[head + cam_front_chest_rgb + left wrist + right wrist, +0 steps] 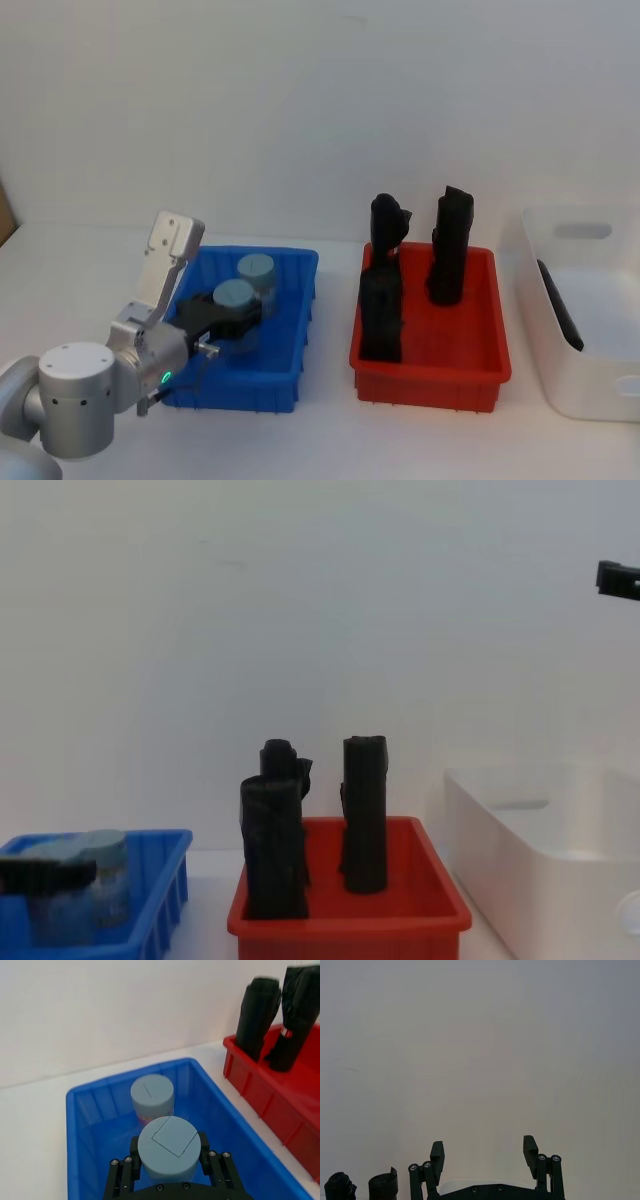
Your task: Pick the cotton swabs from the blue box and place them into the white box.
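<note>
The left hand is inside the blue box, its fingers closed against both sides of the nearer tub of cotton swabs. A second tub stands just behind. The right hand is raised, fingers wide apart and holding nothing, while the white box stands right of the red bin.

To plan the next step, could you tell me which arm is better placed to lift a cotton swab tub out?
Left, probably: the left gripper is closed around the nearer cotton swab tub in the blue box; the right gripper hangs open, high up.
</note>
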